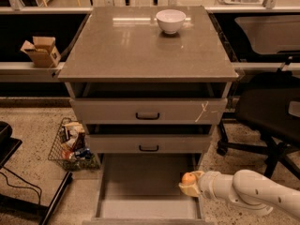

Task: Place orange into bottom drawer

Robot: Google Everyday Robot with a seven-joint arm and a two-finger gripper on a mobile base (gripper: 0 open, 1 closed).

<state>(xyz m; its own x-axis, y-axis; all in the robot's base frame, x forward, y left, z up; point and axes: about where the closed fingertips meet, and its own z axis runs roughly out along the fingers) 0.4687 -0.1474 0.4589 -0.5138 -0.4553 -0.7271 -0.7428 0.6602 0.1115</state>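
the gripper (187, 185) hung low at the right edge of the bottom drawer (140, 182), reaching in from the right of the view on the end of a white arm (253, 193). its pale fingers (186, 190) were closed around the orange (189, 177), which sat in the grip with its upper half showing above them. claw and fruit were at the drawer's right wall, about level with its rim, and the bare grey floor of the pulled-out tray spread away from the claw toward the left of the view. whether the orange touched the wall or was held clear of it could not be told. just above and behind the claw was the middle drawer (148, 143), and above that the top drawer (148, 110), each with a black handle. far above the claw, at the back of the cabinet top (122, 50), stood a white bowl (170, 20). well away from the claw, beyond the drawer's far side, a wire basket (70, 146) of small items sat on the floor, and higher on that side a cardboard box (41, 50) rested on a ledge. above the arm stood a dark office chair (269, 111).
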